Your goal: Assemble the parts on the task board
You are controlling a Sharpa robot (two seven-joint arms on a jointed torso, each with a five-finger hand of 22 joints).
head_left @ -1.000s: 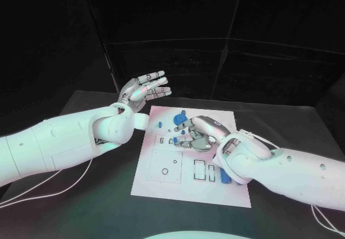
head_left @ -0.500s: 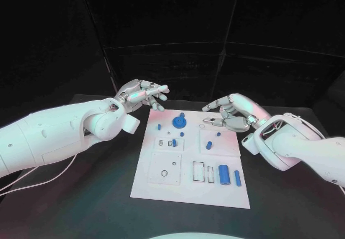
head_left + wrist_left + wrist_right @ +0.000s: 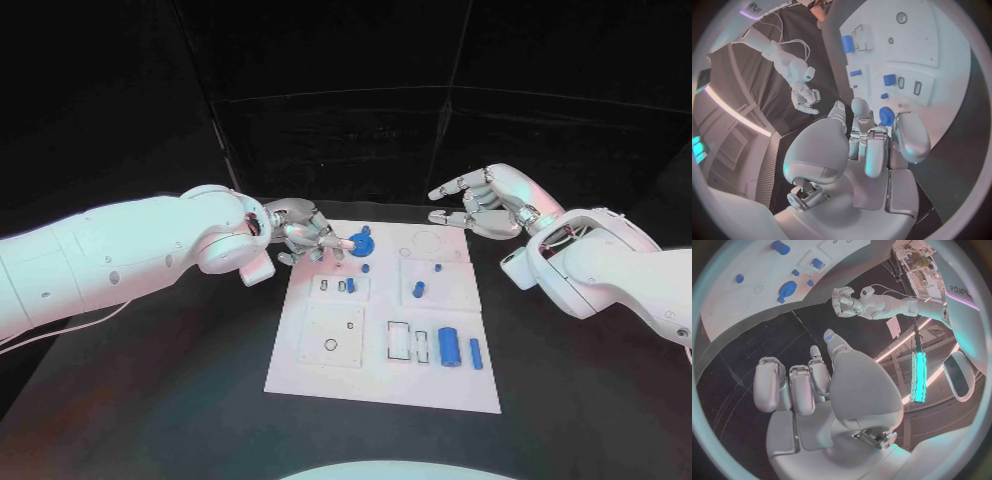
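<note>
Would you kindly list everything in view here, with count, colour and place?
Table: one, black, under everything.
Task board: one, white, mid-table, with outlined recesses.
Round part: one, blue, far end of the board, beside the left hand's fingers.
Cylinder: one, blue, lying near the board's near right side.
Bar: one, blue, thin, just right of the cylinder.
Small parts: several, blue, scattered over the board's far half; exact count unclear.
Left hand: silver, fingers curled, over the board's far left edge, holding nothing I can make out.
Right hand: silver, raised beyond the board's far right corner, empty.
</note>
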